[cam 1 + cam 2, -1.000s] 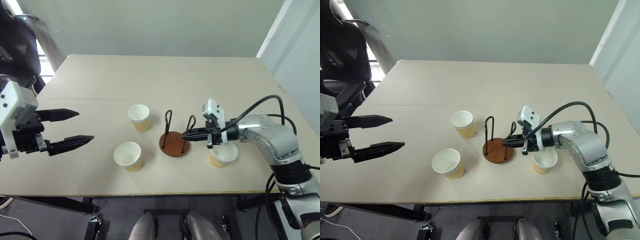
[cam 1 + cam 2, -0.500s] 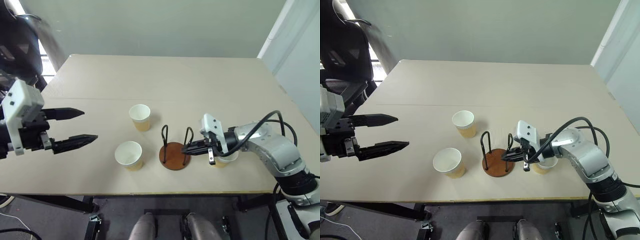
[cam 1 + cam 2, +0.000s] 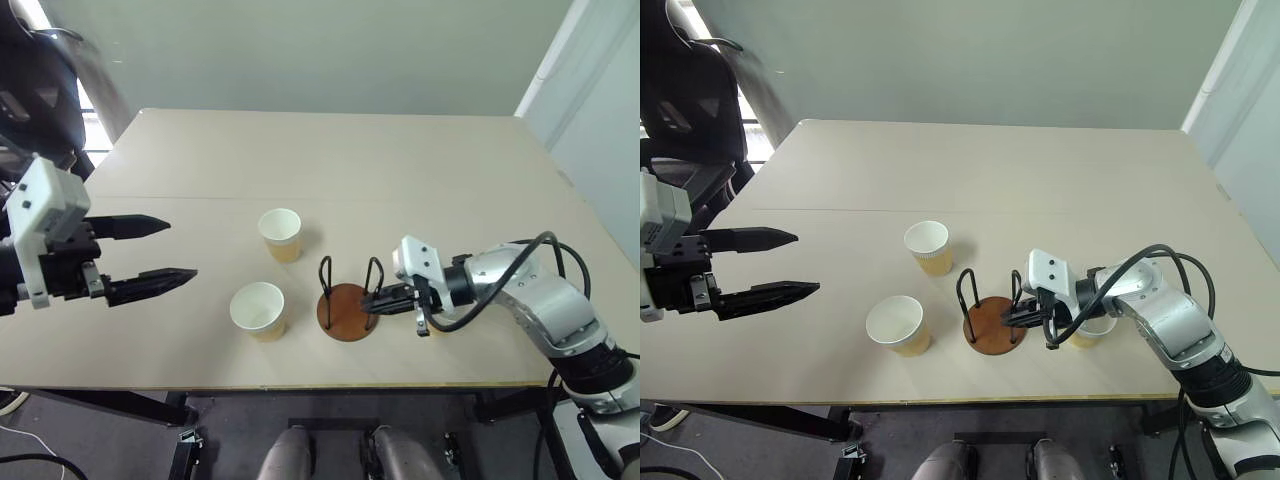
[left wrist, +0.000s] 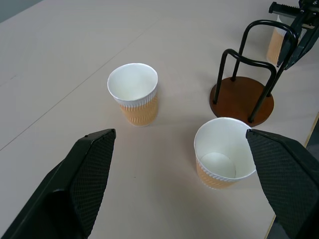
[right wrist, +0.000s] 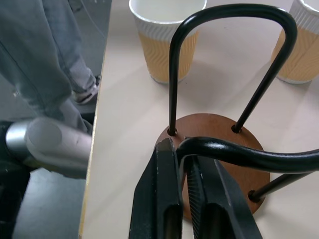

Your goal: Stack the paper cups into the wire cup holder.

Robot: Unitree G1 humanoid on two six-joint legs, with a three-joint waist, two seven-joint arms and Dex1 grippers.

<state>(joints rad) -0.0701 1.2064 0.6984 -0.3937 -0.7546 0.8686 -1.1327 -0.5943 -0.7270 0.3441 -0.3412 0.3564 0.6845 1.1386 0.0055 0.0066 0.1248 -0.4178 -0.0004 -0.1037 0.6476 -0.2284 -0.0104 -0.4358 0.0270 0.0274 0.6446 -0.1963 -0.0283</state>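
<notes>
Repositioning looks like the step in hand: the right gripper (image 3: 1012,318) pinches a wire loop of the wire cup holder (image 3: 345,298), nearly closed on it, near the table (image 3: 330,160) front edge. It should keep the base flat and let go gently. 2 paper cups (image 3: 258,309) stand to the holder's left, 1 behind the right arm. The left gripper (image 3: 150,252) hovers wide open, empty. A moment ago the holder slid toward the front edge.

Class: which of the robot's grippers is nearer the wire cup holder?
Right. The right gripper straddles a loop of the wire cup holder; the left gripper hovers far off, beyond two cups.
</notes>
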